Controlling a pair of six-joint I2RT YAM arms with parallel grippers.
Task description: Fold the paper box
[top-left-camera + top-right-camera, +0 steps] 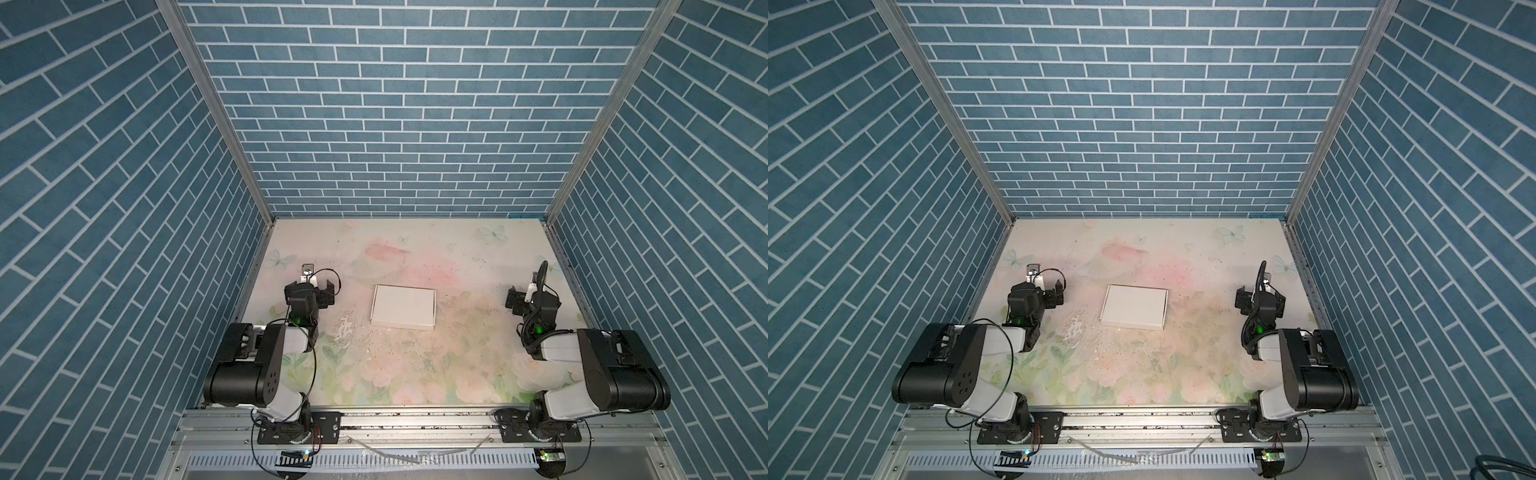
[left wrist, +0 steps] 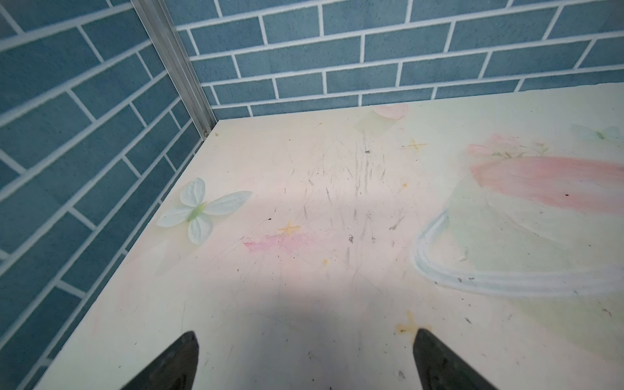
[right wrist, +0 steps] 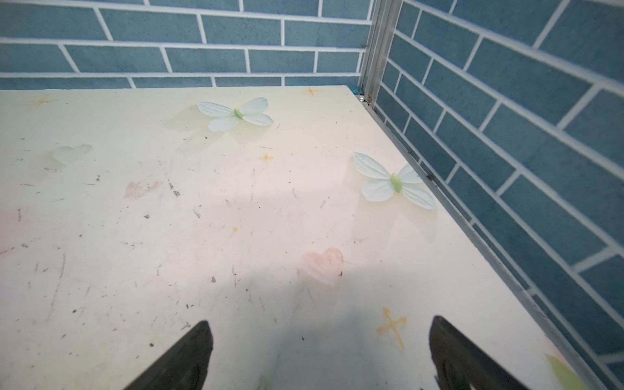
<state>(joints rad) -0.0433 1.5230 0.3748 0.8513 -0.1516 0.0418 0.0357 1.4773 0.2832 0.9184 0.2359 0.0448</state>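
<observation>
The paper box (image 1: 403, 306) (image 1: 1134, 306) is white, shallow and rectangular. It lies flat with its lid down in the middle of the table in both top views, and neither wrist view shows it. My left gripper (image 1: 311, 287) (image 1: 1038, 286) (image 2: 305, 332) hangs open to the left of the box, well apart from it, with nothing between its fingers. My right gripper (image 1: 532, 291) (image 1: 1261, 293) (image 3: 320, 320) stands open far to the right of the box, near the right wall, and is empty too. Both point toward the back wall.
The table (image 1: 415, 365) has a pale floral print with scuffs and specks. Blue brick-pattern walls (image 1: 395, 124) close it in at the back and on both sides. An aluminium rail (image 1: 415, 419) carrying both arm bases runs along the front edge.
</observation>
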